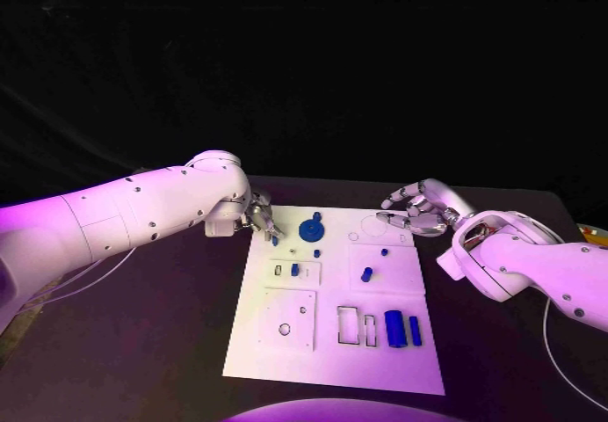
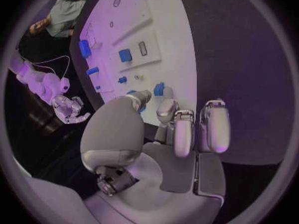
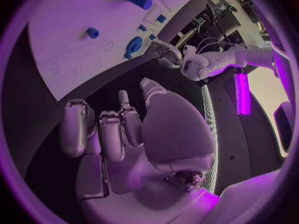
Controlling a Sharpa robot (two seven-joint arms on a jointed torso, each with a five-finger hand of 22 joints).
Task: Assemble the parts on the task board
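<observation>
At the task board's (image 1: pixel 332 352) far left corner, the left hand (image 1: pixel 260 215) hovers over a small blue part (image 1: pixel 274 236), its fingers (image 2: pixel 164 110) still partly open. Right hand (image 1: pixel 416 211) hovers beyond the far right corner, fingers curled, holding nothing.

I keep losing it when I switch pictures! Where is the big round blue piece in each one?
Head view: round blue piece at the board's far end, beside the left hand.
Left wrist view: partly hidden past the fingers.
Right wrist view: near the board's edge.
Shared landmark: the white board.
</observation>
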